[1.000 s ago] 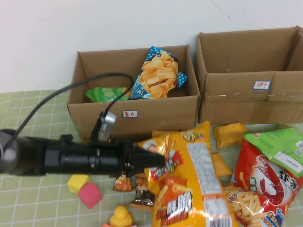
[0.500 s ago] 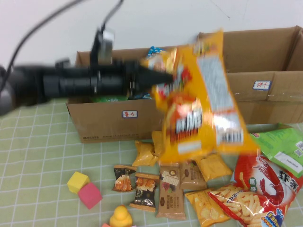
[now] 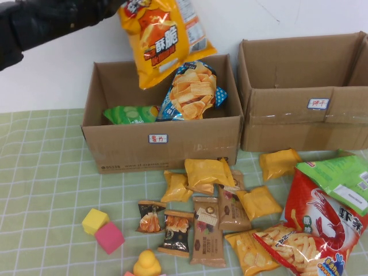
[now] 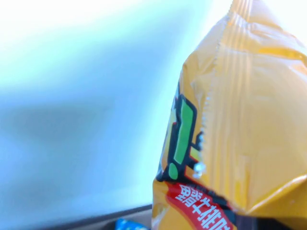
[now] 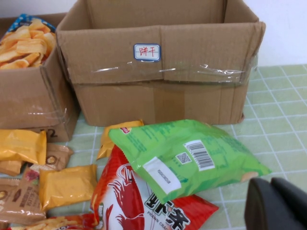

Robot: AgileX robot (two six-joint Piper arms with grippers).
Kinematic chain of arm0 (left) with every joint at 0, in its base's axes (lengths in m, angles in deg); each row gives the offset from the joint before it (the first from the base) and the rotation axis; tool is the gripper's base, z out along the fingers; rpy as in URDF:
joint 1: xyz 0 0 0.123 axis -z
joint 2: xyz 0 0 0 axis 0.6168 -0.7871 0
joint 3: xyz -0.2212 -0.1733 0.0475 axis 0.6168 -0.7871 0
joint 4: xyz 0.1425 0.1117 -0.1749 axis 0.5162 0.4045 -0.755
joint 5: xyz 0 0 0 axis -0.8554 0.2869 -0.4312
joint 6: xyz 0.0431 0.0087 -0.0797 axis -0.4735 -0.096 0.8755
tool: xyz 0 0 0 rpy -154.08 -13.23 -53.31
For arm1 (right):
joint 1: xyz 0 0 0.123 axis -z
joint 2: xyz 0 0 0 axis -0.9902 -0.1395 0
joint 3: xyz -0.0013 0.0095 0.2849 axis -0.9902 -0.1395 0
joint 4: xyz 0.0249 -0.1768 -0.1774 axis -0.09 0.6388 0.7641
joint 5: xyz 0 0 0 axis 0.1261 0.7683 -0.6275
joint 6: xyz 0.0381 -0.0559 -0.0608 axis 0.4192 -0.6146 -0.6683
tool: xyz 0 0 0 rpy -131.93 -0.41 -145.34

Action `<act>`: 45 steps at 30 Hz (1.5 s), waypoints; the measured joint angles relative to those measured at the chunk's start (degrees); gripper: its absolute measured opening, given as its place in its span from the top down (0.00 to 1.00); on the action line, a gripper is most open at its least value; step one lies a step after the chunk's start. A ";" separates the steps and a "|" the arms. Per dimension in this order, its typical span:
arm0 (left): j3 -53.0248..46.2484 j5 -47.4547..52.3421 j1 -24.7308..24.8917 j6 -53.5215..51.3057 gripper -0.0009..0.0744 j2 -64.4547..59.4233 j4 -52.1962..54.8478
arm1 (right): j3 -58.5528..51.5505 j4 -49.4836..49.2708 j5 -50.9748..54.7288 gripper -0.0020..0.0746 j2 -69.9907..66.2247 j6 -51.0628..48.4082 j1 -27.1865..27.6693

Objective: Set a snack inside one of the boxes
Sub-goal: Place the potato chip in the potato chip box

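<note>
High view: left end effector (image 3: 123,7) pinches orange snack bag (image 3: 164,37); right end effector (image 5: 278,206) (parked) pressed together.

A plain white wall (image 3: 63,69) runs behind the scene, evenly lit and bare apart from a faint thin line near its upper right. The table wears a pale green cloth (image 3: 40,172) with a white grid pattern

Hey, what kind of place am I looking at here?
Probably a lab tabletop staged for snack sorting: a green checked cloth, two labelled cardboard boxes against a bare white wall, and toy blocks among scattered snack packets.
</note>
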 joint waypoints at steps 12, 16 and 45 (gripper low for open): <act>0.00 -4.13 -1.23 18.49 0.25 -7.08 6.50 | -0.09 0.00 -0.04 0.98 0.00 -0.92 0.00; 0.00 -3.93 -2.56 28.95 0.16 -7.25 10.02 | -0.09 0.00 -0.13 0.98 0.00 -1.31 0.00; 0.00 1.29 -1.13 27.48 0.98 2.09 39.14 | -0.09 0.00 -0.13 0.98 0.00 -1.43 0.00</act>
